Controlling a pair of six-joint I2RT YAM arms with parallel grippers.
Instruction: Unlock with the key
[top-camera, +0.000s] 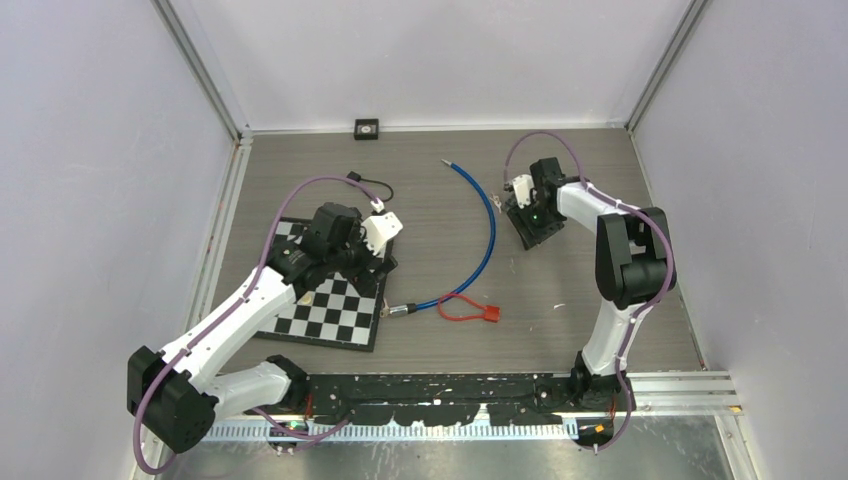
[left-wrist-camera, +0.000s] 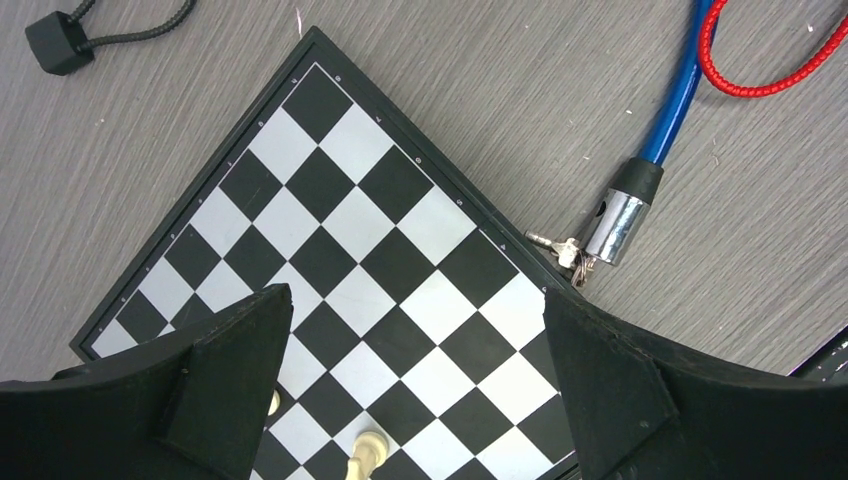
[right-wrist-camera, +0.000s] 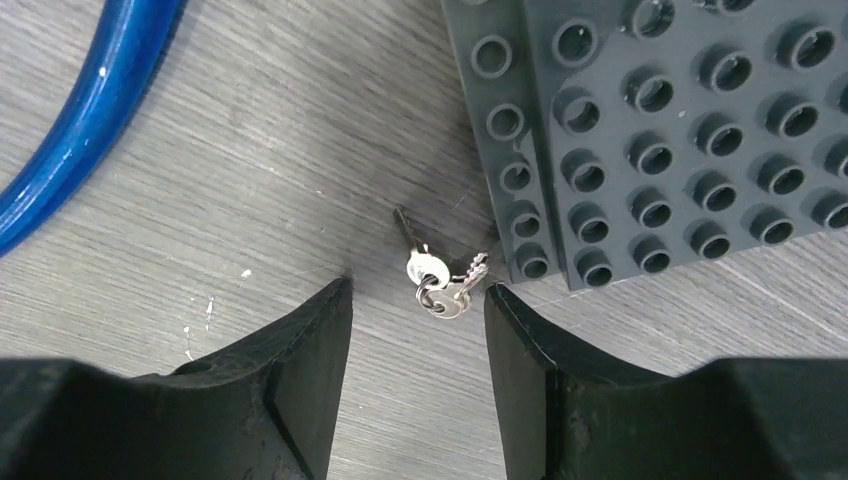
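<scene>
The right pincer (right-wrist-camera: 418, 288) hangs low over the grey wooden worktop (right-wrist-camera: 250, 180) with its two black fingers apart; a small bunch of silver keys on a ring (right-wrist-camera: 440, 280) lies flat on the worktop between them, not gripped; the keys sit just beside the corner of a grey bumpy plastic plate (right-wrist-camera: 680, 120). The left pincer (left-wrist-camera: 415, 295) is wide apart over a black and white chessboard (left-wrist-camera: 330, 220); the shiny metal end (left-wrist-camera: 618, 218) of the blue cable lock (left-wrist-camera: 680, 90) lies just off the board's edge, with another little silver key (left-wrist-camera: 560, 250) right beside it; a red curly cord (left-wrist-camera: 770, 85) lies near the blue cable.
</scene>
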